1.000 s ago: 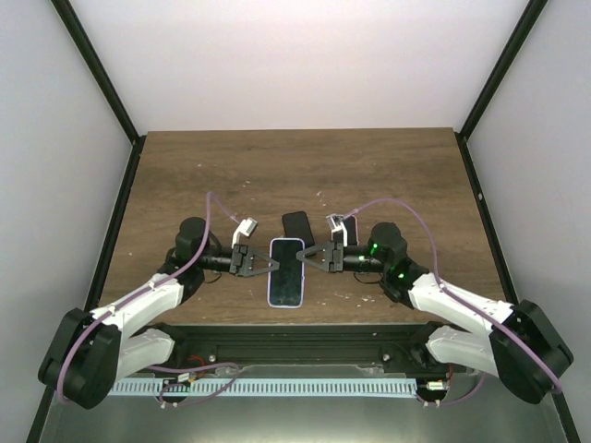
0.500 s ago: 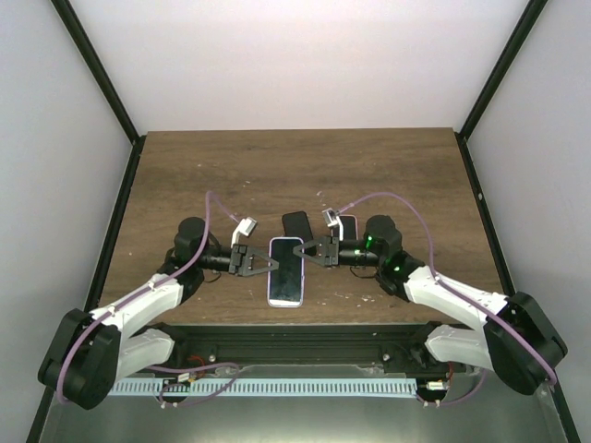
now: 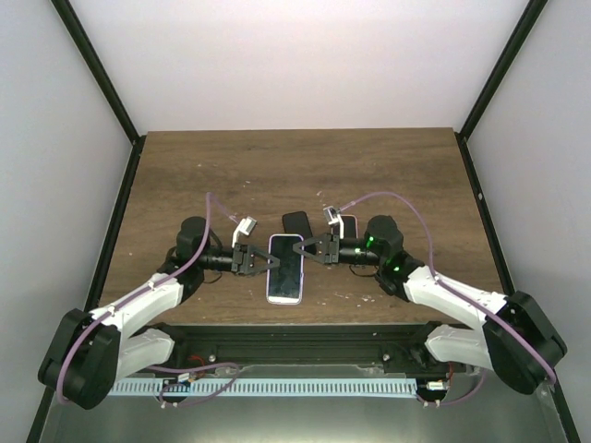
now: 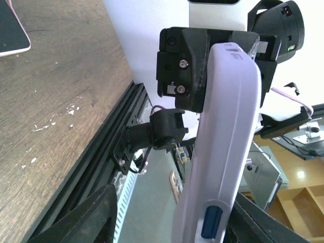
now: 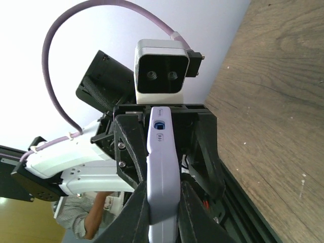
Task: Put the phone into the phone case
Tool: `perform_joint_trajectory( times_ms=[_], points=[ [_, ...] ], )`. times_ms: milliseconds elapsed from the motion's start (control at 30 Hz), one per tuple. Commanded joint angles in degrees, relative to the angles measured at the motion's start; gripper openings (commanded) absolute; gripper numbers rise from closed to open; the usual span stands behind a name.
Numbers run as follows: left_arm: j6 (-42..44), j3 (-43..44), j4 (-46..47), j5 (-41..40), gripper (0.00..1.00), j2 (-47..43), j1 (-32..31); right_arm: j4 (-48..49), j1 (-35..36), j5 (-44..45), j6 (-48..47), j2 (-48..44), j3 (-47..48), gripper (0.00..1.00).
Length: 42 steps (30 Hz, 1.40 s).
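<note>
1. Phone [image 3: 287,269], apparently sitting in the lavender case [image 5: 163,172], was held between both arms over the near bench [image 3: 388,175].
2. Right jaws were pinched on the case edge; the left jaws' grip could not be told.
3. A corner could have been popped out by uneven squeeze.

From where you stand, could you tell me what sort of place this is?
Probably a robot lab test cell: a wooden table boxed in by white panels on black framing, two robot arms bolted at its near edge, and shelving visible beyond in the left wrist view.
</note>
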Motion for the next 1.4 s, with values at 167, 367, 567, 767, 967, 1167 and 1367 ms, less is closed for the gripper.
perform_joint_trajectory(
  times_ms=[167,367,567,767,967,1167,1367],
  points=[
    [-7.6,-3.4,13.0,0.8,0.37,2.0,-0.3,12.3,0.2,0.0,5.8,2.7,3.1,0.01],
    [-7.3,-3.5,12.9,0.6,0.24,1.7,-0.3,10.4,0.2,1.4,4.5,3.9,3.5,0.01],
    [-7.6,-2.3,13.7,-1.4,0.1,1.7,-0.3,3.0,0.2,-2.2,0.9,2.5,3.4,0.38],
    [-7.4,1.9,13.2,-4.3,0.08,1.5,-0.3,-5.3,0.2,-2.6,-1.1,-3.3,-1.7,0.73],
    [-7.3,4.8,13.8,-7.3,0.06,2.1,-0.3,-8.5,1.2,-0.9,-0.3,-7.3,-5.7,0.83],
    [-6.9,5.8,13.9,-8.5,0.06,2.5,-0.3,-3.8,3.3,-2.3,1.4,-5.7,-5.8,0.76],
    [-6.0,5.6,13.1,-8.9,0.06,3.3,-0.3,2.7,3.7,-0.8,4.5,-5.8,-8.0,0.53]
  ],
)
